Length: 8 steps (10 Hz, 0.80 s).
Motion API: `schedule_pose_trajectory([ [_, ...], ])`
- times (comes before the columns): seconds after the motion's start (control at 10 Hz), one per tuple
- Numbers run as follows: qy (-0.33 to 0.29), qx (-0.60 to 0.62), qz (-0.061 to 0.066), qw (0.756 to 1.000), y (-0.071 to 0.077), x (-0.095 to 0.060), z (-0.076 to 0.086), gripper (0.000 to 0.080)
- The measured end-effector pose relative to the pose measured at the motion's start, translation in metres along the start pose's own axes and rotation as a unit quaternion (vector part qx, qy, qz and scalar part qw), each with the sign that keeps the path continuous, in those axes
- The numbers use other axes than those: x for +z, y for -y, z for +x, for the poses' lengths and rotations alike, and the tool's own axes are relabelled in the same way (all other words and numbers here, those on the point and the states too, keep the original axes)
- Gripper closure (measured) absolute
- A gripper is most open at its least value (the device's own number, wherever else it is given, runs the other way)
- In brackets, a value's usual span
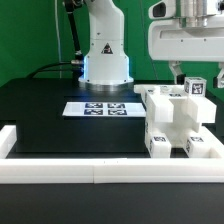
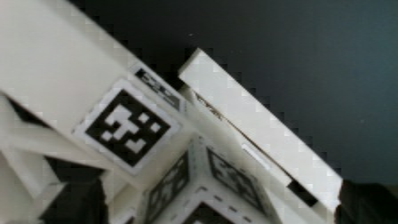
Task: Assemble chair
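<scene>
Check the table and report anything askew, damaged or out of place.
The chair lies tipped over on the black table at the exterior view's right, the marker board lies flat, and no part looks broken.

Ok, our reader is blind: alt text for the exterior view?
A white chair, partly assembled, lies tipped over on a black table at the exterior view's right, the arm's tool above it. A marker board lies mid-table behind a white border rail.
</scene>
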<state>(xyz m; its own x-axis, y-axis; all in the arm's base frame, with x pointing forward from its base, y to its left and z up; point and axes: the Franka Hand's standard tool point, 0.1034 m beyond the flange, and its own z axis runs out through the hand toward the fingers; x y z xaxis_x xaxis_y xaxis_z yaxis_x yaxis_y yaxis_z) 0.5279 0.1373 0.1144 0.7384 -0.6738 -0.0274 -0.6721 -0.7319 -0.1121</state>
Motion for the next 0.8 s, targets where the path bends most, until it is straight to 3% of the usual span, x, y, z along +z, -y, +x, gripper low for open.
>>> schedule_pose_trajectory([
  [0.5,-0.003,-0.192,-0.003,0.981,0.0023,-0.0023,0.0049,0.0151],
  [0.8,-0.008,-0.318,-0.013,0.948,0.0011,-0.0026,0.0070,0.0151],
])
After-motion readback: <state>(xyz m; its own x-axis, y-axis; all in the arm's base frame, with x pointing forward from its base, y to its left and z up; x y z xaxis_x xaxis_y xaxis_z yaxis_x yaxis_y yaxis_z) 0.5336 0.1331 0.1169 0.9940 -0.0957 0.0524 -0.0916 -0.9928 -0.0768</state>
